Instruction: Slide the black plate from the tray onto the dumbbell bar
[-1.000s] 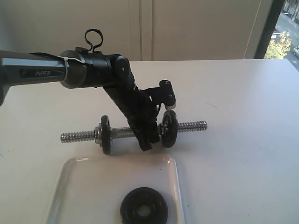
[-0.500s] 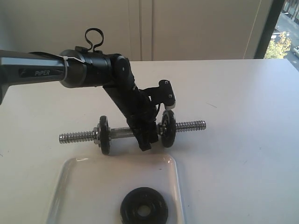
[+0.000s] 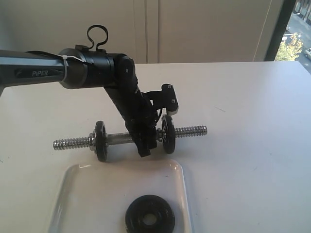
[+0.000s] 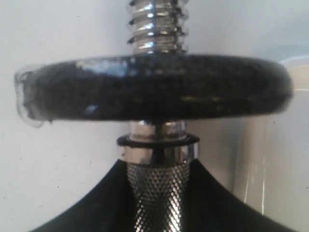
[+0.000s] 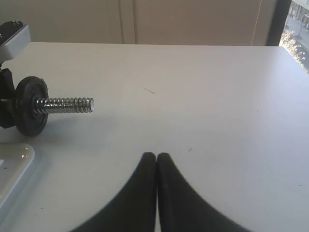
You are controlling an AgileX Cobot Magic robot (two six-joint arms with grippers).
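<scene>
The black plate lies flat in the white tray at the near edge. Beyond the tray, the chrome dumbbell bar runs left to right with two look-alike black discs on it, one on the left and one on the right. My left gripper is shut on the bar's middle, between those discs. Its wrist view shows the knurled bar between the fingers and one disc edge-on just ahead. My right gripper is shut and holds nothing, over bare table to the right of the bar's threaded end.
The white table runs wide to the right of the bar. A wall stands behind it, with a window at the far right. A corner of the tray shows in the right wrist view below the bar's right disc.
My left gripper has carried the bar, with both discs on it, a little to the left. The plate in the tray has not moved.
</scene>
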